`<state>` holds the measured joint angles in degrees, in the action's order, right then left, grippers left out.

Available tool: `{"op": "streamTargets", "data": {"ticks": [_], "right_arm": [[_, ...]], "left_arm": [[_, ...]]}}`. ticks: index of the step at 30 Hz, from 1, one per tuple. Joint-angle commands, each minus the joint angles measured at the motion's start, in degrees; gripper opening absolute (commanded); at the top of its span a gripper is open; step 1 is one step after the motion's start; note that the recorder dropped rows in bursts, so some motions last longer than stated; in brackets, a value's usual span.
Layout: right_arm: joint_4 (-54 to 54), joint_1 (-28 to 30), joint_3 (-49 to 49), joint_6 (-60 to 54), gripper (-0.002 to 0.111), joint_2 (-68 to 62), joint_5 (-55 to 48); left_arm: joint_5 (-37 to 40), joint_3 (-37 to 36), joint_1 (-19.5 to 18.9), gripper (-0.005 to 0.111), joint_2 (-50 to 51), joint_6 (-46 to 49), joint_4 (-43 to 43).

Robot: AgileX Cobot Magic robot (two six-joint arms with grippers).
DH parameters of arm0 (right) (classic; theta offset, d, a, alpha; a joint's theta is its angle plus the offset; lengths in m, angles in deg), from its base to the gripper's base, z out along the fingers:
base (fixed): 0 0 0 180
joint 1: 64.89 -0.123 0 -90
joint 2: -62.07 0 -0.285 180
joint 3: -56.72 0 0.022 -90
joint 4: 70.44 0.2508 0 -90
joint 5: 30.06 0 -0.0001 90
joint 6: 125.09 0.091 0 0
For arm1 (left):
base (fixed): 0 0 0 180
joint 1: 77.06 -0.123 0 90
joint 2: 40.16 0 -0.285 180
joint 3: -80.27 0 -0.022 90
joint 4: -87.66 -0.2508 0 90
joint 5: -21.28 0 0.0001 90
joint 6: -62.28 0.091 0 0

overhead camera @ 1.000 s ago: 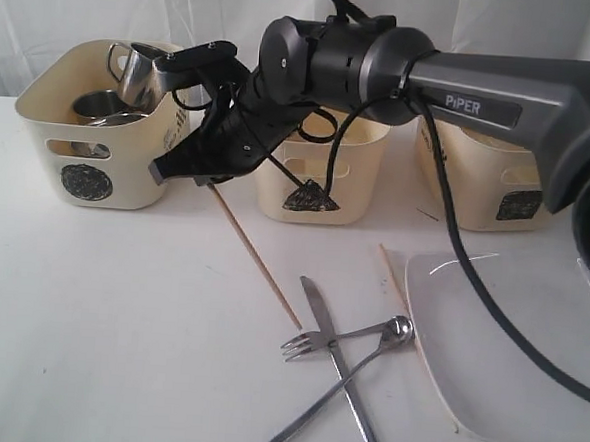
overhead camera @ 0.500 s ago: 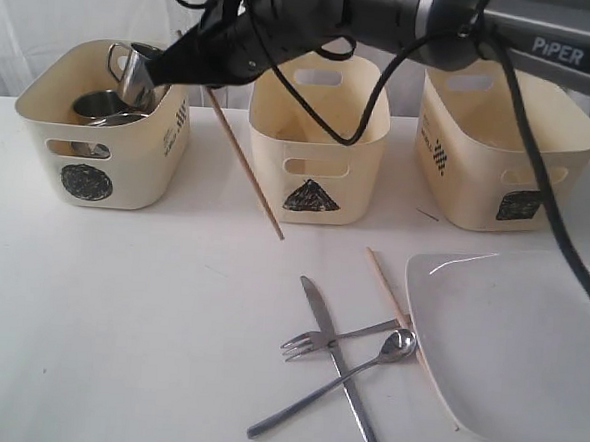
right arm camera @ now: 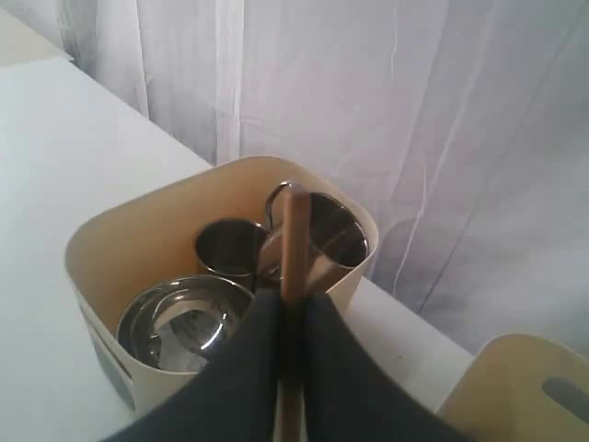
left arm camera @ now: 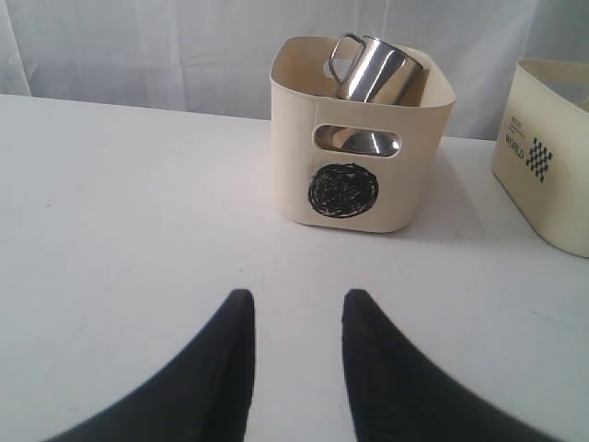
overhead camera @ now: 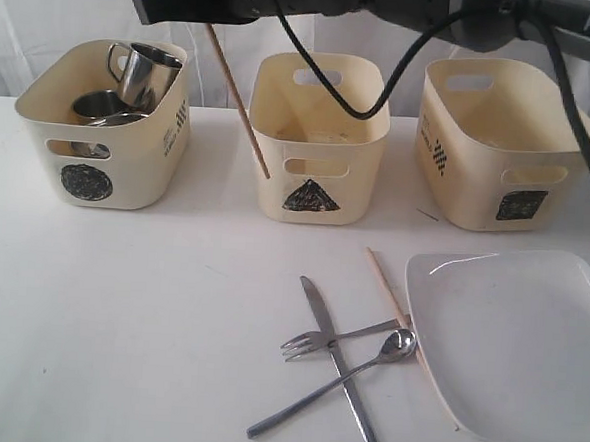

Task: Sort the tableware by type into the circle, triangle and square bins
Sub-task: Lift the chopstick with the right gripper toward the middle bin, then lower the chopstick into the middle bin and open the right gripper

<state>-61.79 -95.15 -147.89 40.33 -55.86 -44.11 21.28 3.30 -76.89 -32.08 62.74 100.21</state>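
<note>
In the exterior view, the right gripper hung high above the circle bin, reached across from the right. A wooden chopstick slanted down from it, its lower tip clear of the table in front of the gap between that tub and the triangle bin. The square bin stood well apart to the right. On the table lay the second chopstick, touching the rim of the white plate, with the knife, fork and spoon crossed in a heap beside it. The step in hand looked like carrying the first chopstick to its tub.

In the left wrist view, the left gripper had its jaws spread and empty, well above bare table and facing the circle-marked tub, where a steel mug leaned on the rim.

In the right wrist view, the right jaws were pressed together, pinching the chopstick, which jutted out over the tub holding the shiny steel bowl and two mugs.

With cups and bowl filling that tub, the stick probably belonged in the triangle one. The next move would then call for swinging the arm rightward, lowering the tip inside the rim, and only then letting go, so the long stick did not catch the wall and flip out.
</note>
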Motion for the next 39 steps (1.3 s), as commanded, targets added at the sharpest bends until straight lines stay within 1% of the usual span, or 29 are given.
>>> {"op": "streamTargets", "data": {"ticks": [1, 12, 19, 24, 29, 39], "right_arm": [[-0.9, 0.4, 3.6, -1.5, 0.0, 1.9, 5.0], [-1.0, 5.4, 15.9, -1.9, 0.0, 6.8, 14.9], [-1.0, 7.5, 17.5, -1.9, 0.0, 9.0, 20.9], [-0.5, 9.6, 19.6, -1.3, 0.0, 9.5, 30.8], [-0.5, 10.7, 22.3, -0.2, 0.0, 9.5, 37.4], [-0.5, 13.0, 27.3, 0.1, 0.0, 9.5, 40.2]], "left_arm": [[0.0, -0.2, -0.1, 0.038, -0.3, -0.5, 0.3], [0.0, -0.2, -0.1, 0.038, -0.3, -0.5, 0.3], [0.0, -0.2, -0.1, 0.038, -0.3, -0.5, 0.3], [0.0, -0.2, -0.1, 0.038, -0.3, -0.5, 0.3], [0.0, -0.2, -0.1, 0.038, -0.3, -0.5, 0.3], [0.0, -0.2, -0.1, 0.038, -0.3, -0.5, 0.3]]}}
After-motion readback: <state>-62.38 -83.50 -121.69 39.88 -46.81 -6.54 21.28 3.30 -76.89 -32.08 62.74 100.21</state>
